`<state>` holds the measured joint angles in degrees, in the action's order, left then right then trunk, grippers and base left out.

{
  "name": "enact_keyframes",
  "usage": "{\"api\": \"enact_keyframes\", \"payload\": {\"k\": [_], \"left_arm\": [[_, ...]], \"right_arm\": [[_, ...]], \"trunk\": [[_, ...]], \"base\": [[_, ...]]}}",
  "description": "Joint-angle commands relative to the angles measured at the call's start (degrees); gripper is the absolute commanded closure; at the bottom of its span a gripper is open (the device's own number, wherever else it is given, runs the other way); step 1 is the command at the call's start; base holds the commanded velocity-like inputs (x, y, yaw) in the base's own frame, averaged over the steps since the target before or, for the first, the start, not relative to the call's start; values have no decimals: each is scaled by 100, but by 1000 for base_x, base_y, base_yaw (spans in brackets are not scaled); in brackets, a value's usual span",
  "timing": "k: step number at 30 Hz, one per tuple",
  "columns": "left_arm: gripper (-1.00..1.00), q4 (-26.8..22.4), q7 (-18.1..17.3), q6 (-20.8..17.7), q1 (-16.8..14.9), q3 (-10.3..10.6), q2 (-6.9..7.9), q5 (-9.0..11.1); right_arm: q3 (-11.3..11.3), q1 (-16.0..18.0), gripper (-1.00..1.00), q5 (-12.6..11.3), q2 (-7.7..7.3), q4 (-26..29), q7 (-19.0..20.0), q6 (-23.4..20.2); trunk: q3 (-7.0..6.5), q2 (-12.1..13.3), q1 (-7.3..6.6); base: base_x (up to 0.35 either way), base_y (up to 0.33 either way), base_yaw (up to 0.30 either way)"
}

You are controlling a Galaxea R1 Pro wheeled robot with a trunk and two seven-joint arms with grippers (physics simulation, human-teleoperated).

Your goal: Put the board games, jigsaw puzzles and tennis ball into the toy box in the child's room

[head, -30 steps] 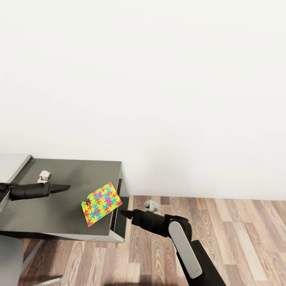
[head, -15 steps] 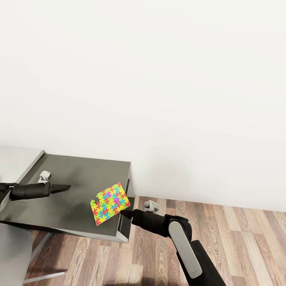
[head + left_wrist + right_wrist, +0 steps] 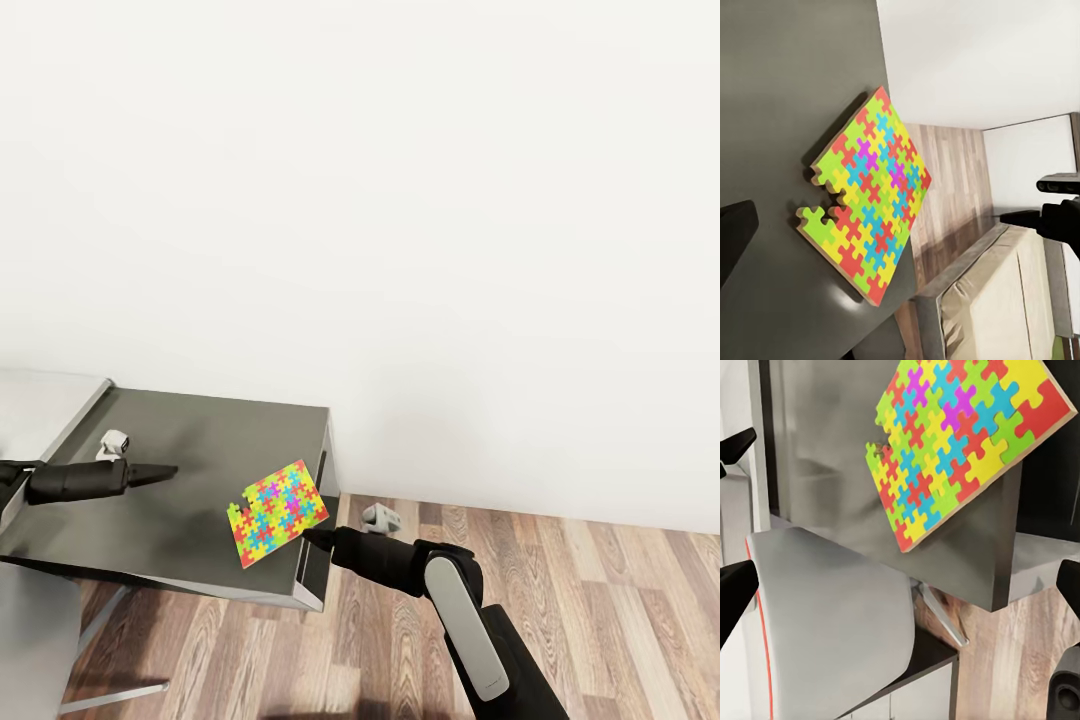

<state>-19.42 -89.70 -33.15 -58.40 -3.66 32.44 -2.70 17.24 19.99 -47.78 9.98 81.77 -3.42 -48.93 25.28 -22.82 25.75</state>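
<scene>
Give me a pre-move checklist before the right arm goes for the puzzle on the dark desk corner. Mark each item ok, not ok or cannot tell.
1. Puzzle in sight and lying flat on the dark desk corner: ok.
2. Puzzle free of other things: ok; nothing rests on it.
3. Puzzle fully supported: not ok; one corner overhangs the desk's edge in the left wrist view.
4. Right gripper near the puzzle: ok; its tip sits just off the desk edge beside it.
5. Right gripper open wide enough: cannot tell.
6. Left gripper out of the way: ok; it is over the desk, apart from the puzzle.
</scene>
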Motion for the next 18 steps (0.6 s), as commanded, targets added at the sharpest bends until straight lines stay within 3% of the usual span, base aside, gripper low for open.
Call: {"api": "enact_keyframes", "payload": {"k": [1,18], "left_arm": [[-100,0,-30,-60,-4,-19,-1,-29],[-100,0,-30,-65,1,-20,40,-29]], "right_arm": [[-1,2,-100,-37,2,6,-36,-20],[-6,4,-100,-28,2,0,-29,-20]], "trunk": [[9,-10,3],[9,-10,3]], "base": [[0,0,0],[0,0,0]]}}
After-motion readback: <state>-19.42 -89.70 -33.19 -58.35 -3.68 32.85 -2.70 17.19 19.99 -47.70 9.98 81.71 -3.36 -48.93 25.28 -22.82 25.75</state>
